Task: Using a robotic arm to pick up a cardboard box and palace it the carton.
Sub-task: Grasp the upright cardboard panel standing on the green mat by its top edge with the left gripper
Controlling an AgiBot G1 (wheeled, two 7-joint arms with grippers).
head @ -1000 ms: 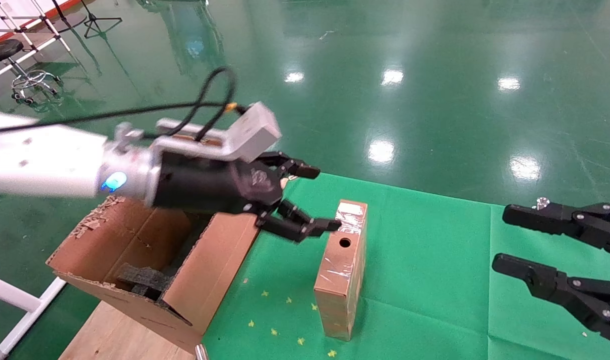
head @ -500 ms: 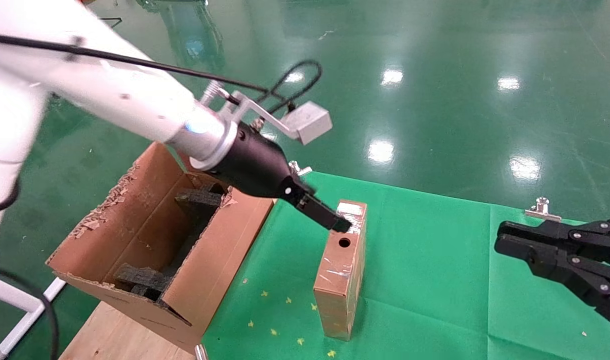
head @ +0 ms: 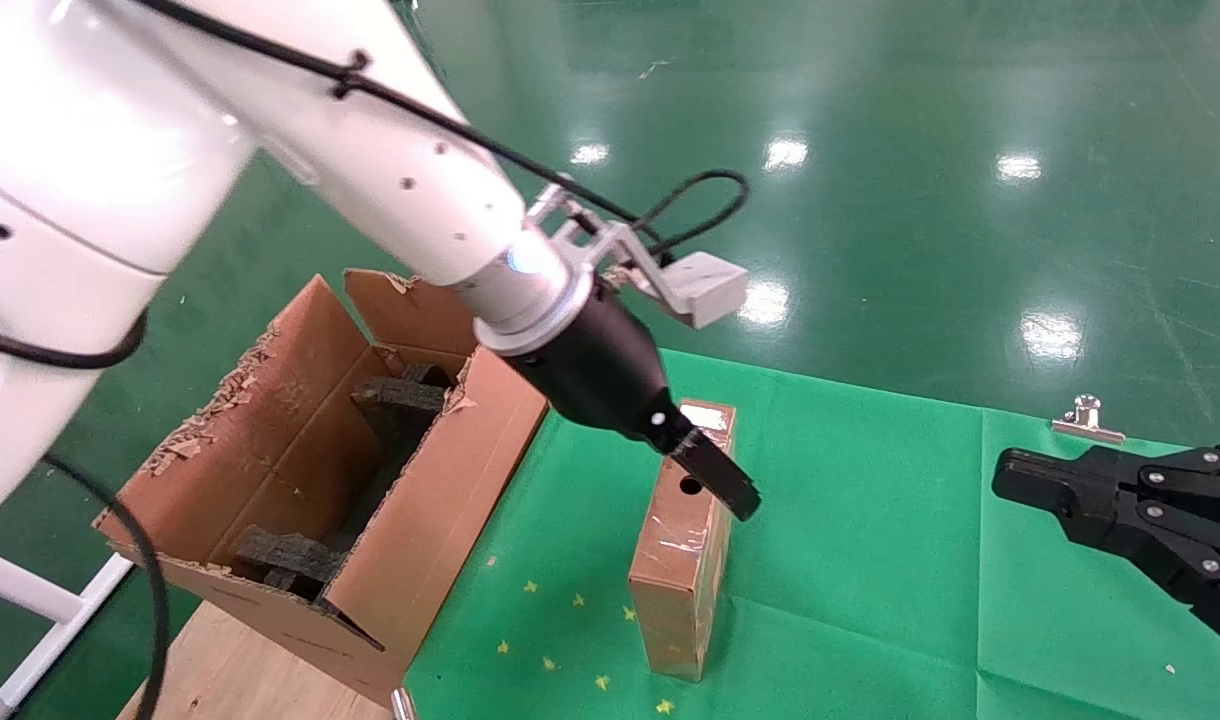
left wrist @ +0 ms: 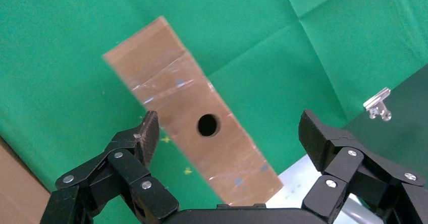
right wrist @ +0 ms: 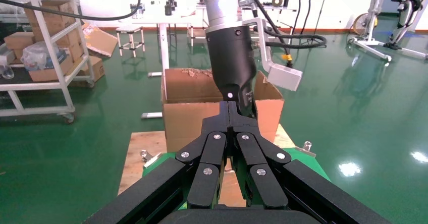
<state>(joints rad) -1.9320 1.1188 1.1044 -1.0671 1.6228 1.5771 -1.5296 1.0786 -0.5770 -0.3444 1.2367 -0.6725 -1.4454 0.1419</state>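
The left gripper point(left wrist: 224, 133) hung spread wide above the cardboard box point(head: 682, 540), one finger point(left wrist: 144, 135) on each long side of the box's narrow top face, holding nothing. In the left wrist view a gap showed between each pad and the box, and the round hole point(left wrist: 208, 125) sat nearer the left pad. The robotic arm point(head: 390, 160) reached down from the upper left, its grey camera block point(head: 705, 288) jutting out past the wrist. The box stood upright on the green cloth point(head: 850, 560), just beside the carton point(head: 310, 480), which sat open on a wooden board point(head: 230, 670) with black foam point(head: 395, 400) inside. The right gripper point(head: 1010, 480) hovered over the cloth's right side, well apart from the box, its fingers pressed together on nothing.
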